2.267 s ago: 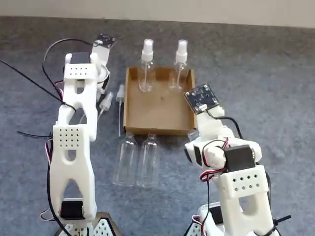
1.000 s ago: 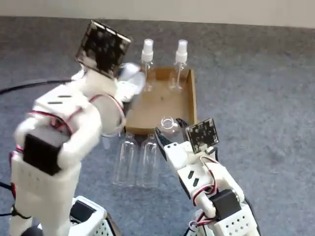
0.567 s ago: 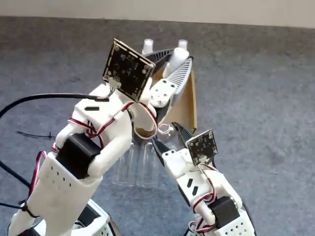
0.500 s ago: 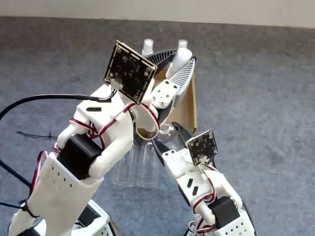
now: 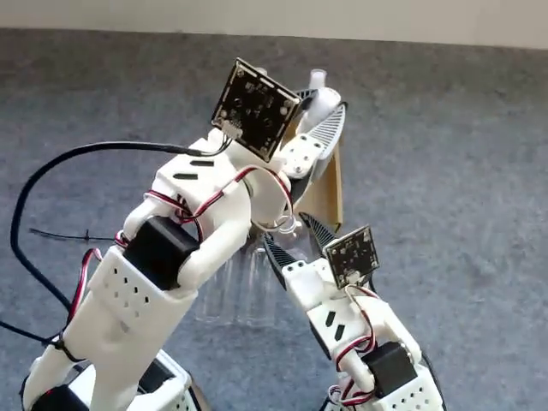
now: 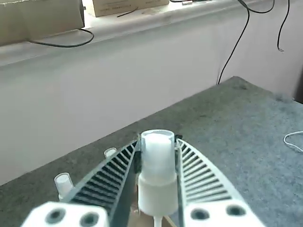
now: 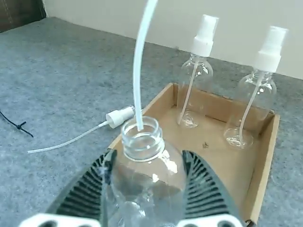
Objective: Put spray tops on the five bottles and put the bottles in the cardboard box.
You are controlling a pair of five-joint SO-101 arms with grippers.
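Step in hand: seating the spray top [image 5: 323, 97] on the held bottle [image 5: 289, 228].
Procedure: hold the bottle vertical and motionless. Lower the top along the neck axis so the dip tube [image 7: 139, 61] feeds without buckling. Seat the collar square before fastening.
High view, left end effector [image 5: 318, 103]: upper centre, above the cardboard box [image 5: 330, 197]; closed on the spray top.
High view, right end effector [image 5: 289, 242]: centre of frame, at the box's lower edge; closed round the open bottle, neck upward.
High view, spare stock: two uncapped bottles [image 5: 253, 295] lie on the table [image 5: 445, 171], lower centre.
Left wrist view, grip: fingers [image 6: 199, 175] pressed against both sides of the spray top at lower centre; cap upright.
Right wrist view, grip: fingers flank the bottle's shoulders at lower centre; the neck stands clear between them.
Right wrist view, dip tube: enters from the upper edge; its end sits inside the neck.
Right wrist view, box: two capped bottles [image 7: 194, 90] stand upper right; a loose spray top [image 7: 118, 116] lies on the table, centre left.
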